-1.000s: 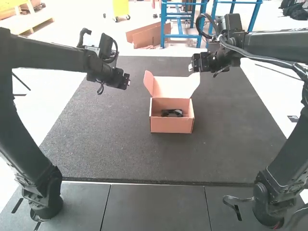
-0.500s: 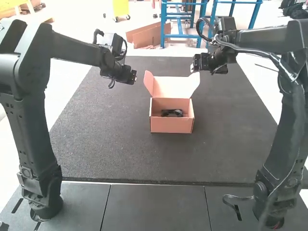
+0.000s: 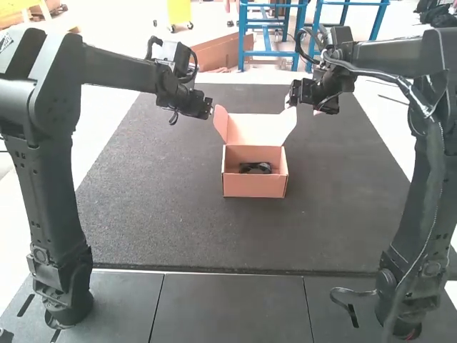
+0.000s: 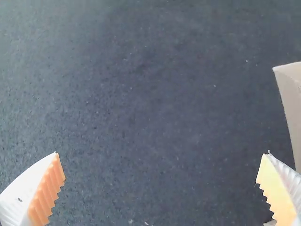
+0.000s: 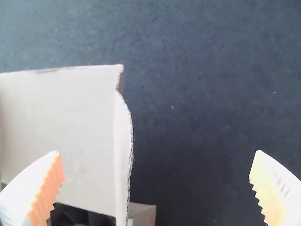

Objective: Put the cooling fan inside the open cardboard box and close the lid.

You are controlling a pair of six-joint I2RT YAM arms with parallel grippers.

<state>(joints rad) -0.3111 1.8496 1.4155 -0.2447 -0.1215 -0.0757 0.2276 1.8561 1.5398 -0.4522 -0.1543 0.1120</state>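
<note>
Whereas the high view lets us place the cooling fan (image 3: 255, 168), seemingly flat, inside the open cardboard box (image 3: 255, 184), the wrist views show left gripper (image 4: 160, 160) and right gripper (image 5: 156, 155) spread wide.

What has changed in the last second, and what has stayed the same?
The left gripper moved right and farther up the table; it is now close to the upper left corner of the lid, open and holding nothing. The right gripper hardly shifted and stays open near the lid's upper right corner. The cardboard box, its upright lid and the cooling fan inside did not move.
</note>
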